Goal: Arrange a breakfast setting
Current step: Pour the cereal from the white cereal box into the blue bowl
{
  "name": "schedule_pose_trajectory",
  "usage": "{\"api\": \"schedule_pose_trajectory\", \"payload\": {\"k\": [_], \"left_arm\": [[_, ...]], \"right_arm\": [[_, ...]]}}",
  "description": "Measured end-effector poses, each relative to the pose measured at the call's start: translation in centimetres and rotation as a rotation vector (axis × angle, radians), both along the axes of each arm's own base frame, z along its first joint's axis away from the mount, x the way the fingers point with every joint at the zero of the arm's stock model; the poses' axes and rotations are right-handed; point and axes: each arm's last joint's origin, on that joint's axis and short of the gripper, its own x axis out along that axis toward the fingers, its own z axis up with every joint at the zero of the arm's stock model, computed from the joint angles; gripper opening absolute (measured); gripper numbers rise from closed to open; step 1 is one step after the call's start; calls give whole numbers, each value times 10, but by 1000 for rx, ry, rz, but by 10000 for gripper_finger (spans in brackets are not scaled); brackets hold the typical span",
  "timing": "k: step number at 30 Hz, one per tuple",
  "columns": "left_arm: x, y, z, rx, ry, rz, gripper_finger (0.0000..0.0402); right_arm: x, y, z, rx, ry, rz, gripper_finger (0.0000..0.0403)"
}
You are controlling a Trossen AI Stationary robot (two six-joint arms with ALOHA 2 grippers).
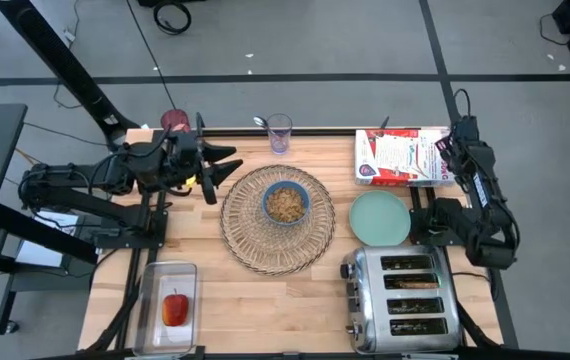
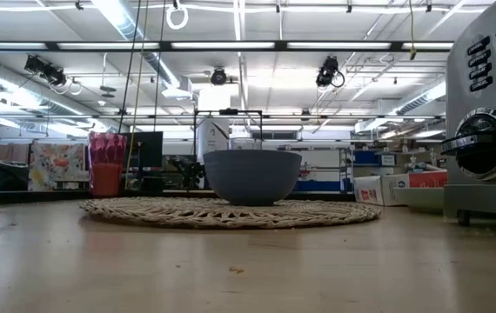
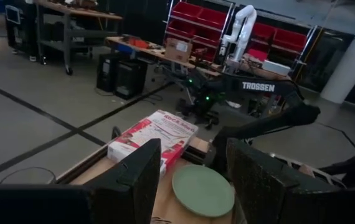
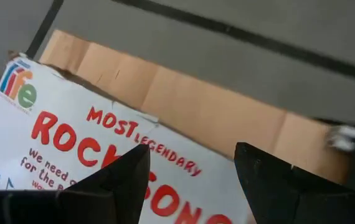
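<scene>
Woven straw placemat [image 1: 277,218] sits mid-surface carrying the cereal-filled blue bowl [image 1: 286,203], and the left gripper [image 1: 227,164], spread wide and empty high above the table's left side, could, I judge, snag the weave and slop cereal if lowered there, while the right gripper [image 4: 190,180] gapes empty over the cereal box [image 1: 402,156].

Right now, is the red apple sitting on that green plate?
No, in the high view the red apple lies in a clear container at the table's near left corner, while the mint-green plate is bare.
</scene>
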Motion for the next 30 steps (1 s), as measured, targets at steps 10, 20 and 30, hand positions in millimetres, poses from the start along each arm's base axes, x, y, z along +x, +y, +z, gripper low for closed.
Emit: {"api": "schedule_pose_trajectory", "payload": {"k": [10,20,30], "left_arm": [[0,0,0,2,4,1,190],[0,0,0,21,12,1,190],[0,0,0,12,4,1,190]], "right_arm": [[-1,-3,0,-35,-186,155,238],[-13,4,6,96,10,252,233],[-23,-6,-17,-94,-228,455,233]]}}
